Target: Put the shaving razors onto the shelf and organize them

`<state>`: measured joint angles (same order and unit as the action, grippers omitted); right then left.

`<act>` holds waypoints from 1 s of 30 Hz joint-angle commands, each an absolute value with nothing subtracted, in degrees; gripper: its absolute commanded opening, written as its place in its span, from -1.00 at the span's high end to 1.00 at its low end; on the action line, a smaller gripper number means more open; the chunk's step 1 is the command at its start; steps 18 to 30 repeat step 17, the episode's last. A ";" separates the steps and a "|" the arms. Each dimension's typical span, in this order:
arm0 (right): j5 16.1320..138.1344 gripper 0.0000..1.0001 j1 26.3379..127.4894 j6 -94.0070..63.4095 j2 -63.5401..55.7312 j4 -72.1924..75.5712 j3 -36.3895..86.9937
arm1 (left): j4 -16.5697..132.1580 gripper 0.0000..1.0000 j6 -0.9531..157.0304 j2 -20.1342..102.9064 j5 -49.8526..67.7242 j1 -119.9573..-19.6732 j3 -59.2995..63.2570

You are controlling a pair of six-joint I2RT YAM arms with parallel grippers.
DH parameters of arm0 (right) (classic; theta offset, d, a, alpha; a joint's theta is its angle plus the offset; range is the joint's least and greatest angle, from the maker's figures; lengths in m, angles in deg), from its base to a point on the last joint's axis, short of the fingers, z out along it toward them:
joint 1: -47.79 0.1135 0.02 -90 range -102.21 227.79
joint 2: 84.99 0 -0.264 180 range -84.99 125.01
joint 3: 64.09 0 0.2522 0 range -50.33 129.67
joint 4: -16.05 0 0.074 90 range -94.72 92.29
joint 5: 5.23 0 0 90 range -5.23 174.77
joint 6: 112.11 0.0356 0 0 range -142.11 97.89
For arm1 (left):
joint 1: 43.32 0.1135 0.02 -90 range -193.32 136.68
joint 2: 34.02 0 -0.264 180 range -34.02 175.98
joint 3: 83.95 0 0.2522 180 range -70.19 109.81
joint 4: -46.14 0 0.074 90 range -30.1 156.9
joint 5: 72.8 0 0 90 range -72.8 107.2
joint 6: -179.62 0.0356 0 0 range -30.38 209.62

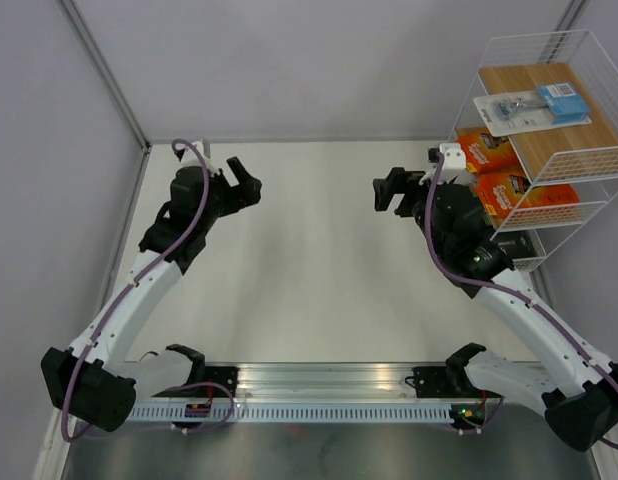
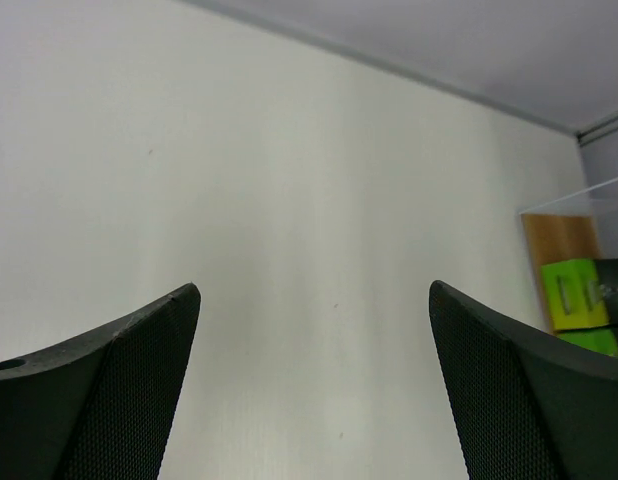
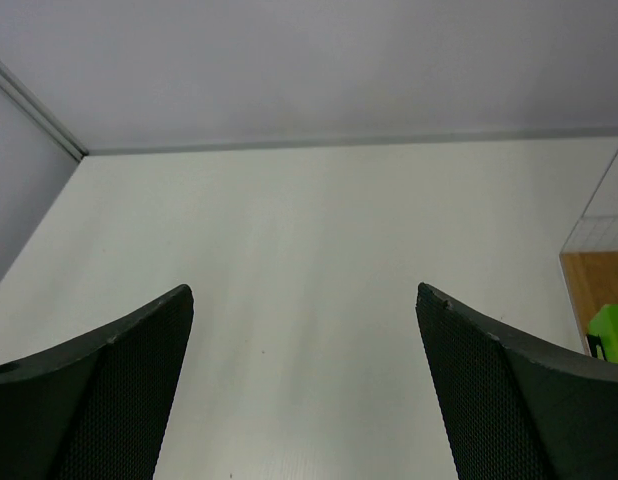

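Left gripper [image 1: 253, 190] and right gripper [image 1: 381, 195], jaws wide, empty; orange razor packs [image 1: 517, 190] on shelf [image 1: 579, 140], far right.

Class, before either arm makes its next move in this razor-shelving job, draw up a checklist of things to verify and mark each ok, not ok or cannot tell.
1. Left hand open and empty: ok.
2. Right hand open and empty: ok.
3. Clear blister pack lying on the shelf top tier: ok.
4. Two orange packs on the middle tier: ok.
5. Both lime-ended packs on the bottom tier: cannot tell; the right arm hides it from above.
6. Right arm clear of the shelf frame: cannot tell.
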<state>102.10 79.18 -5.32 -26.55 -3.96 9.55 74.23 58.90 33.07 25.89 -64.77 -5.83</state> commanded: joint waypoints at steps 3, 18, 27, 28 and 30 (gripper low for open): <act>103.32 -0.96 79.34 -2.34 -27.59 8.08 0.76 | 84.85 -0.99 61.93 24.97 28.96 -63.71 -13.67; 104.90 -0.96 79.34 0.91 -33.57 10.29 -9.29 | 86.00 -0.99 61.31 17.31 31.96 -63.35 -18.51; 104.90 -0.96 79.34 0.91 -33.57 10.29 -9.29 | 86.00 -0.99 61.31 17.31 31.96 -63.35 -18.51; 104.90 -0.96 79.34 0.91 -33.57 10.29 -9.29 | 86.00 -0.99 61.31 17.31 31.96 -63.35 -18.51; 104.90 -0.96 79.34 0.91 -33.57 10.29 -9.29 | 86.00 -0.99 61.31 17.31 31.96 -63.35 -18.51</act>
